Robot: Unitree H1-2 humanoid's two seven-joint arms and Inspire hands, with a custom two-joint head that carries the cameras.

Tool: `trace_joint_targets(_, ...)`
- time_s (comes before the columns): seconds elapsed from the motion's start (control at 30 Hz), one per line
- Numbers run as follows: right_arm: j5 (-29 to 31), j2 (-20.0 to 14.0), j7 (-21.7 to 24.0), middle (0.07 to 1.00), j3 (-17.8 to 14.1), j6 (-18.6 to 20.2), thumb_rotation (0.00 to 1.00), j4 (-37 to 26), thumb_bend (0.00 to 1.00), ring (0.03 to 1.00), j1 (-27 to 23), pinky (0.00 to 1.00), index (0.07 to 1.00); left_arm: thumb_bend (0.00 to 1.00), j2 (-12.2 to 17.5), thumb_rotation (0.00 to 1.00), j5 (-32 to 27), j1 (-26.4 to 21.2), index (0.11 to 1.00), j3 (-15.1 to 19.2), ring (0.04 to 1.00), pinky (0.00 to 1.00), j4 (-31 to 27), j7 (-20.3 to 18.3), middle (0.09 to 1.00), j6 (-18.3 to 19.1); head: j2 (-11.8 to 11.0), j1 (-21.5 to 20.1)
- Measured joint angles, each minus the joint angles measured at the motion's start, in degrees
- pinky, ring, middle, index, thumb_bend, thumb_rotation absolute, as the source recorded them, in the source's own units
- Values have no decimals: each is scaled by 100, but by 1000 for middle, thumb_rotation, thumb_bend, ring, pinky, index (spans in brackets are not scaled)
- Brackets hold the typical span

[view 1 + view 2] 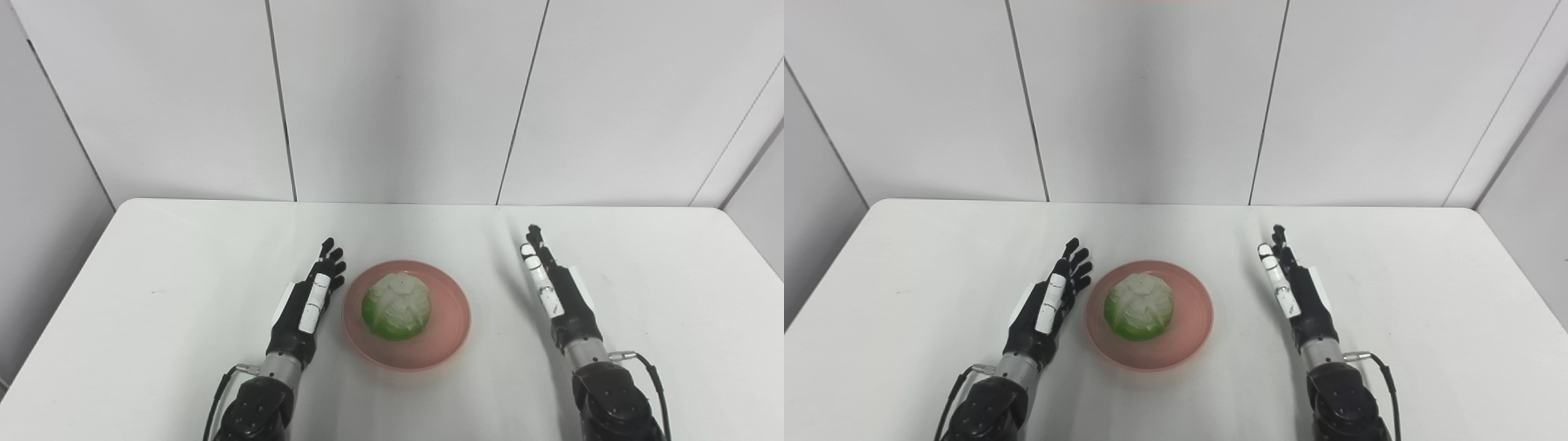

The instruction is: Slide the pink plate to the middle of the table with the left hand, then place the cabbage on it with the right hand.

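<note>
Just left of pink plate [450,324]: left hand [315,288] spread, empty. Right hand [548,278] well right of plate, fingers extended, holding nothing. Cabbage [397,306] sits on plate, mid-tabletop [153,294]. Task looks done; best step: draw both hands back without nudging rim. Forearms cut off at bottom edge; palms hidden.

Both eye views look down from the robot's head onto the white table [153,294], facing the paneled wall [392,98] behind it, from a moderate distance. They share nearly the whole scene, seen from places a little apart. The pink plate [450,318] between the left hand [309,297] and right hand [554,288] sits further left in the right eye view.
</note>
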Motion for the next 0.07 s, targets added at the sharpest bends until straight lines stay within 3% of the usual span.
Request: trace_joint_targets(0.07,172,3,37,1000,-22,-208,1000,152,476,1000,-18,1000,1000,862,-6,1000,54,0,991,1,956,990,17,39,979,-9,9,17)
